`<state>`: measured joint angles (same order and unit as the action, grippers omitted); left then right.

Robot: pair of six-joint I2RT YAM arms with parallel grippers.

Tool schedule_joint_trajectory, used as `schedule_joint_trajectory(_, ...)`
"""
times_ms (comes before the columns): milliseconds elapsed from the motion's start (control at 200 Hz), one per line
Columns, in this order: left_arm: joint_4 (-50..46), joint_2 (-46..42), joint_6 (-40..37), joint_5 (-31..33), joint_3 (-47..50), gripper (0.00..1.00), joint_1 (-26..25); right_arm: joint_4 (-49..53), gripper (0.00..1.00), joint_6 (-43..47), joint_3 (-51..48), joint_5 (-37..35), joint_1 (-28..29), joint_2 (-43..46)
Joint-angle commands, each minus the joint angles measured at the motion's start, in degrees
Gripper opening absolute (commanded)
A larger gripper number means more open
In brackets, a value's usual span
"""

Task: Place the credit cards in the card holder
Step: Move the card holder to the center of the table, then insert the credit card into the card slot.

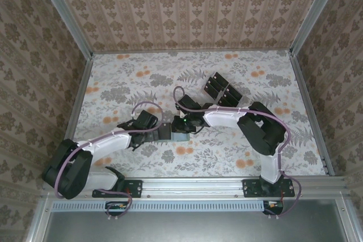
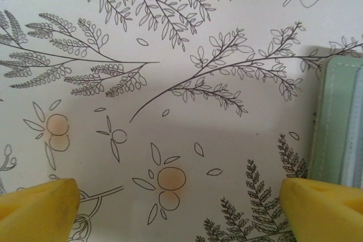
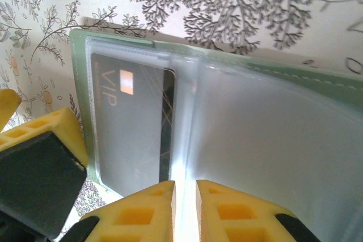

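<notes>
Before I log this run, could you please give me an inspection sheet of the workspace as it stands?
Surface: floral cloth, lying flat.
Job's things: card holder lies open between the arms; one black VIP card sits in a clear sleeve; loose credit cards are grouped farther back.
Clutter: nothing seen.
Hands: left hand open beside the card holder; right hand slightly open at one of its clear sleeves.
Cables: purple cable looped along each arm.
Surroundings: patterned walls; metal rail at the near edge.
</notes>
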<state>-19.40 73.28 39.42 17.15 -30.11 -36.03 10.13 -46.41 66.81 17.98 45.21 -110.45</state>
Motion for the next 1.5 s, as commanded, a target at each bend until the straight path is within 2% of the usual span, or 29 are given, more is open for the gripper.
schedule_joint_trajectory(0,-3.2,-2.2,0.6,0.1,-1.7,1.0,-0.2,-1.4,0.2,-0.3,-3.5,-1.4,-1.0,1.9)
schedule_joint_trajectory(240,-3.7,-3.2,0.6,0.8,-1.0,1.0,0.3,0.5,0.16,0.8,-5.2,-3.3,-2.4,3.7)
schedule_joint_trajectory(675,-0.8,0.8,1.0,-0.2,0.3,1.0,0.3,2.1,0.07,2.2,0.3,-1.5,-0.9,3.5)
schedule_joint_trajectory(1495,1.2,3.0,1.3,-0.9,0.3,1.0,-0.5,0.2,0.05,0.3,3.0,-0.1,1.3,-2.5)
